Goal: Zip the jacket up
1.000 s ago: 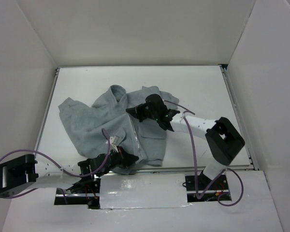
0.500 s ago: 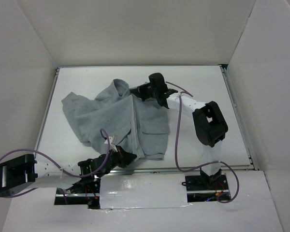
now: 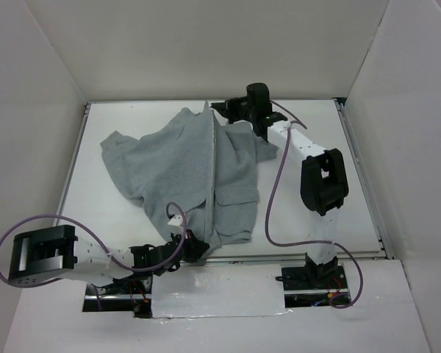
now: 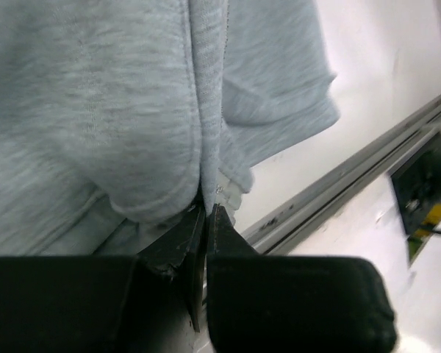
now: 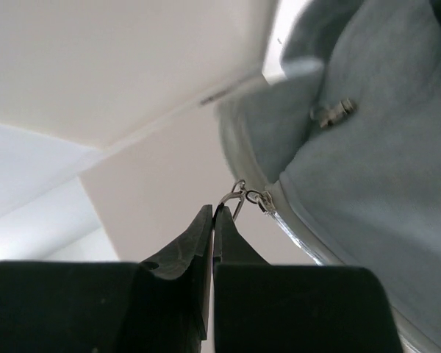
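Note:
The light-grey fleece jacket (image 3: 180, 165) lies stretched lengthwise on the white table, collar at the far side, and its pale zipper (image 3: 212, 176) runs straight down the middle. My right gripper (image 3: 219, 110) is at the collar end, shut on the metal zipper pull (image 5: 235, 198). In the right wrist view the jacket (image 5: 382, 184) hangs to the right of the pull. My left gripper (image 3: 195, 246) is at the near hem, shut on the bottom end of the zipper (image 4: 219, 193). A flap pocket (image 3: 235, 197) shows on the right front panel.
White walls enclose the table on three sides. A metal rail (image 3: 294, 257) runs along the table's near edge, also in the left wrist view (image 4: 353, 165). Purple cables (image 3: 268, 213) loop off both arms. One sleeve (image 3: 117, 158) spreads to the left.
My right gripper has moved far up the table with the zipper pull, from the chest to the collar. The jacket has been drawn out straight. My left gripper holds the hem.

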Controlling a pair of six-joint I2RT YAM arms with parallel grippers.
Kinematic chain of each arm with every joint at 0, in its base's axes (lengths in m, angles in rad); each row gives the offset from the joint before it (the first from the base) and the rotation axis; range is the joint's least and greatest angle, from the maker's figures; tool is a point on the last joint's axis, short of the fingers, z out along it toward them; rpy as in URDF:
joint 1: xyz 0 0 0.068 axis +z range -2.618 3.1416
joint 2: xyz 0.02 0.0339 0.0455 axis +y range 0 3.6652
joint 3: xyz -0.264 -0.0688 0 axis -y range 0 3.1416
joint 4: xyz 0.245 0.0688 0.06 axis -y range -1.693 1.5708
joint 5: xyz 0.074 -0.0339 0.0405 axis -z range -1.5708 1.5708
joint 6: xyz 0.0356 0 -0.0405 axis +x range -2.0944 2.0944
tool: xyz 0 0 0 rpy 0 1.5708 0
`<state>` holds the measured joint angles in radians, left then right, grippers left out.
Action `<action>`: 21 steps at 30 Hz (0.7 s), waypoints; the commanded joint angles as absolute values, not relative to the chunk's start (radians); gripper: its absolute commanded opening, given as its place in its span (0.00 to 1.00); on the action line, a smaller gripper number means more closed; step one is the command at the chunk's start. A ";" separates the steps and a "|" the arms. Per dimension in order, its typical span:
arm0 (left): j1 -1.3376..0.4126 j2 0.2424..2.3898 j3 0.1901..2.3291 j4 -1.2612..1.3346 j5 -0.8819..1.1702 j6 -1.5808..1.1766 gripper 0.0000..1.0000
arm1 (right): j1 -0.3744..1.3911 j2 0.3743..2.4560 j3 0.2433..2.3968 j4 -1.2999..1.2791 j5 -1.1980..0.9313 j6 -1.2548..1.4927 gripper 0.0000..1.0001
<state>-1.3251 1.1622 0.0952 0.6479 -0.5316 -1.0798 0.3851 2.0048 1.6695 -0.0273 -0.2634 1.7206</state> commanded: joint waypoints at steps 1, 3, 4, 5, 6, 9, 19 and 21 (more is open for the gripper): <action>-1.382 1.212 0.087 0.488 -0.351 -1.080 0.00 | 0.278 2.017 1.866 0.184 -0.114 1.764 0.00; -1.384 1.215 0.080 0.495 -0.353 -1.091 0.00 | 0.253 2.037 1.932 0.152 -0.109 1.752 0.00; -1.384 1.212 0.078 0.499 -0.353 -1.094 0.00 | 0.244 2.061 2.010 0.114 -0.106 1.734 0.00; -1.384 1.204 0.077 0.496 -0.353 -1.097 0.00 | 0.238 2.074 2.052 0.088 -0.106 1.723 0.00; -1.384 1.201 0.074 0.491 -0.357 -1.101 0.00 | 0.221 2.088 2.098 0.063 -0.103 1.711 0.00; -1.384 1.189 0.068 0.483 -0.365 -1.111 0.00 | 0.193 2.114 2.203 0.018 -0.100 1.686 0.00; -1.378 1.245 0.187 0.301 -0.455 -1.154 0.00 | 0.167 2.186 2.273 0.122 -0.149 1.591 0.00; -1.362 1.290 0.257 0.238 -0.460 -1.141 0.00 | 0.155 2.270 2.316 0.147 -0.211 1.592 0.00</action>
<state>-1.3415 1.2304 0.2234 0.5140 -0.6205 -1.1343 0.2497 2.1960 2.1712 -0.2661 -0.3187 1.5959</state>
